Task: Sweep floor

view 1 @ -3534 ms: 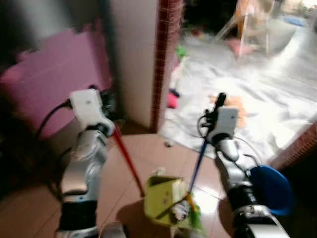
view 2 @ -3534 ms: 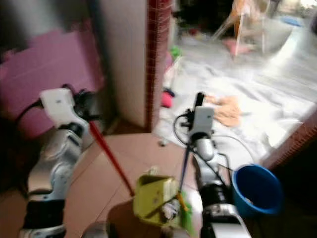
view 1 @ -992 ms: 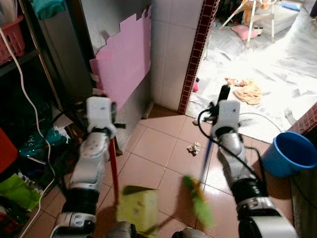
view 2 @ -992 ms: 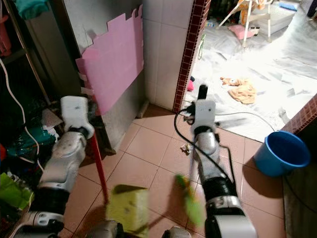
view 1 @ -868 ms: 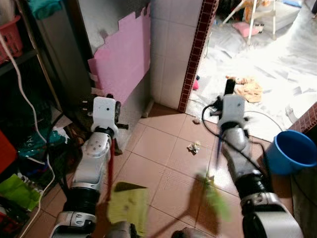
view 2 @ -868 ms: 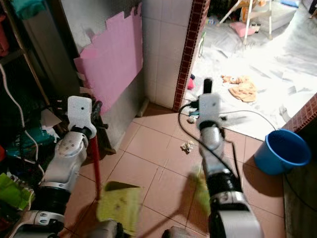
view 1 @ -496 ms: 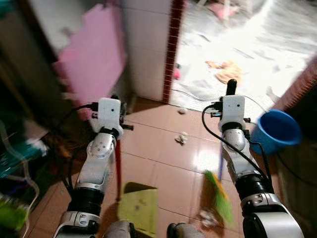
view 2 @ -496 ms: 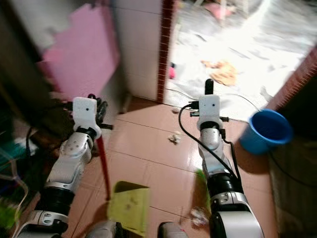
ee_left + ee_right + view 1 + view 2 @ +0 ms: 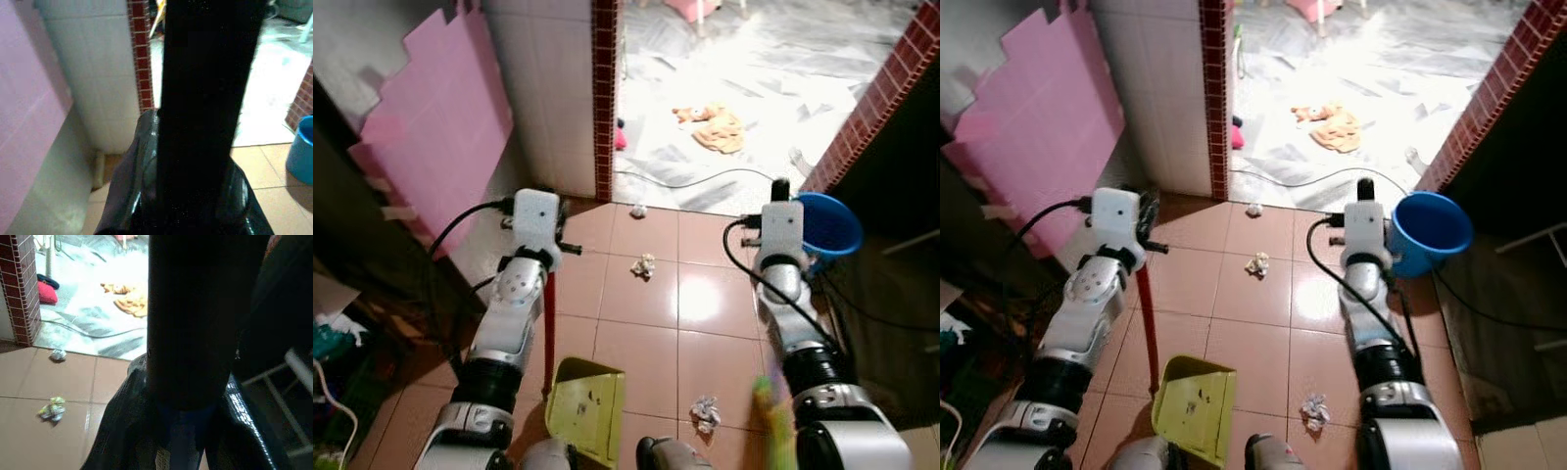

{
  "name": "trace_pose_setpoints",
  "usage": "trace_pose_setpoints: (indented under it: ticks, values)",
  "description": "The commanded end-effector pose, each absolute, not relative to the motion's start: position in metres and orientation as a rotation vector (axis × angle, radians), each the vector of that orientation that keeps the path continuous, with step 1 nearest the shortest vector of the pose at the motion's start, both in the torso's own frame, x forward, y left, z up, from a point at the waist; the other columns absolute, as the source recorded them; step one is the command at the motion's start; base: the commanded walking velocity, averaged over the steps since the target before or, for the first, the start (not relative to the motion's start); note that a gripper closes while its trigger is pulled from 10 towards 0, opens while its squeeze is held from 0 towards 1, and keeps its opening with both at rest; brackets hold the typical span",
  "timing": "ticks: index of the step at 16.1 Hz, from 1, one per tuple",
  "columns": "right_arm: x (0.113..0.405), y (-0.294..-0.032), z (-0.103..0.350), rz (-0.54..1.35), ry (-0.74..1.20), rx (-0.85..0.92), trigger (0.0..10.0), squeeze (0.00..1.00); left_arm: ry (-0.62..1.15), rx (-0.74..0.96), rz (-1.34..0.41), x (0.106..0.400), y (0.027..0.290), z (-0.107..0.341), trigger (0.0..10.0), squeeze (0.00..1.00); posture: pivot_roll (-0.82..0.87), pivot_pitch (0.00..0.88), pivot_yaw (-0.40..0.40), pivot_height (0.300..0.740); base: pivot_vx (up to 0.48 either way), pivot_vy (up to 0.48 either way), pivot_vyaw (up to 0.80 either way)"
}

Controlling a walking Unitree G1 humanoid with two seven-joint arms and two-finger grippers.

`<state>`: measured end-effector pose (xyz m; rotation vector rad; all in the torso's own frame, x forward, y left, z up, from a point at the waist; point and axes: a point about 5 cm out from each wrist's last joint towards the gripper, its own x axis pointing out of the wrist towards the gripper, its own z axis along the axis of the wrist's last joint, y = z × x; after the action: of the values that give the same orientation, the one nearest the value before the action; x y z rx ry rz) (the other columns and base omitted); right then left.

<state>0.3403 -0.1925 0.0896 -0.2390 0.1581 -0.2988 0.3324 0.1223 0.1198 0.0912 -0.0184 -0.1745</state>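
My left gripper (image 9: 550, 250) is shut on the red handle (image 9: 548, 333) of a yellow-green dustpan (image 9: 587, 406), whose pan rests low by my feet. To the right, my right gripper (image 9: 780, 201) is shut on the blue handle (image 9: 180, 433) of a broom. Its green bristles (image 9: 773, 416) are blurred near the floor at the lower right. Three crumpled paper scraps lie on the terracotta tiles: one (image 9: 705, 412) just right of the dustpan, one (image 9: 644, 265) mid-floor between my arms, one (image 9: 638, 210) at the doorway.
A blue bucket (image 9: 827, 223) stands right behind my right wrist by a brick wall (image 9: 881, 88). A tiled pillar (image 9: 603, 98) and pink foam board (image 9: 431, 127) are on the left. Beyond the doorway lie a cable (image 9: 705, 181) and an orange cloth (image 9: 715, 125).
The camera has swung right, so the doorway is now centred and the bucket sits behind my right wrist. The broom's bristles have dropped to the lower right. Both grippers still hold their handles.
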Motion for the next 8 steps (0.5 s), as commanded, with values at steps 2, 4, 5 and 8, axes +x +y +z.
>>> trace_pose_setpoints:
  ticks: [2, 4, 5, 8]
  values:
    - [0.341, -0.192, 0.088, -0.284, 0.180, -0.199, 10.0, 0.00, -0.079, 0.087, -0.175, 0.340, 0.120, 0.132, 10.0, 0.00, -0.03, 0.058, -0.018, 0.740, 0.000, 0.000, 0.00]
    - [0.344, -0.179, 0.091, -0.216, 0.171, -0.014, 10.0, 0.00, -0.086, 0.094, -0.163, 0.341, 0.114, 0.129, 10.0, 0.00, -0.04, 0.064, -0.020, 0.740, 0.000, 0.000, 0.00]
    - [0.345, -0.174, 0.094, -0.185, 0.152, 0.025, 10.0, 0.00, -0.085, 0.096, -0.168, 0.341, 0.112, 0.128, 10.0, 0.00, -0.04, 0.065, -0.020, 0.740, 0.000, 0.000, 0.00]
    - [0.349, -0.159, 0.107, -0.071, 0.093, 0.120, 10.0, 0.00, -0.084, 0.099, -0.168, 0.343, 0.108, 0.123, 10.0, 0.00, -0.04, 0.069, -0.022, 0.740, 0.000, 0.000, 0.00]
